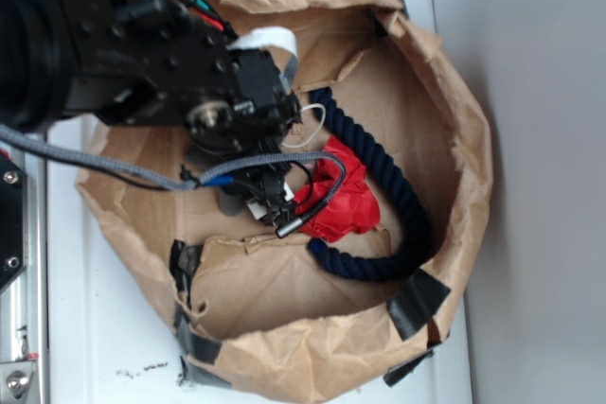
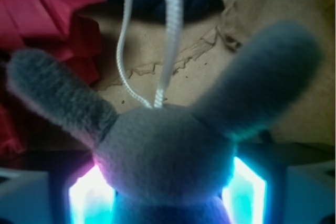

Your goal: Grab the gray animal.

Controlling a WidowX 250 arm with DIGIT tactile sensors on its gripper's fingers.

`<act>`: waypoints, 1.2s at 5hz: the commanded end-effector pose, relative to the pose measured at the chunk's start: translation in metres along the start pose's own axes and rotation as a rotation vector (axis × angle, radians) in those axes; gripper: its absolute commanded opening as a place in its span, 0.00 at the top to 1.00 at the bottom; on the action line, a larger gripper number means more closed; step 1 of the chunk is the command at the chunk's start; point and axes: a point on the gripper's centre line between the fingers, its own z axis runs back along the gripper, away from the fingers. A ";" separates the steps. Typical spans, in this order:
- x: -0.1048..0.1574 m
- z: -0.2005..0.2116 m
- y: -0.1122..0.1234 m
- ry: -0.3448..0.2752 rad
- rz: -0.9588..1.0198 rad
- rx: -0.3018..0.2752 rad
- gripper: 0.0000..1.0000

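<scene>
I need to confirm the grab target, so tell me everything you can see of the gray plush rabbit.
The small gray plush rabbit looks soft and fuzzy, with a rounded head and two long ears spread apart in a V. A white string loop rises from the top of its head. In the wrist view it sits between the pincer's two glowing pads, which press its sides, above the brown paper bag. In the exterior view the arm hides it.
</scene>
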 end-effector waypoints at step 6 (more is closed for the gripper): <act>0.017 0.156 -0.012 -0.121 -0.301 -0.181 1.00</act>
